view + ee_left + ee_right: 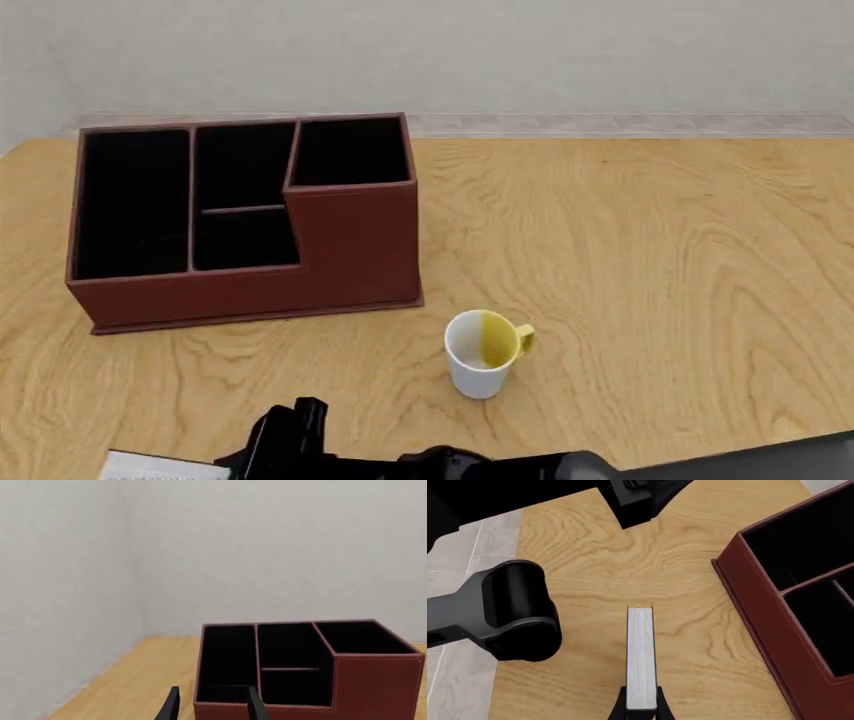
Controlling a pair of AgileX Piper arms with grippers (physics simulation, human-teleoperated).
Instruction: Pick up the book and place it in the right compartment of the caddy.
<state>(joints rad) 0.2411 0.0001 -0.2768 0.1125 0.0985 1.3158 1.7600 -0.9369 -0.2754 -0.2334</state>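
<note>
No legible text, label or number anywhere (caddy [360, 250], mug [481, 352], book [640, 660] all plain)

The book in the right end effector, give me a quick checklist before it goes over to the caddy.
1. Grip: right end effector shut on the book, page edges visible: ok.
2. Right compartment of the caddy holds nothing: ok.
3. Mug stands upright near the caddy's front corner, close to the route: cannot tell if it clears.
4. Left end effector open, facing the caddy: ok.
5. Book already lifted off the table: cannot tell.
</note>
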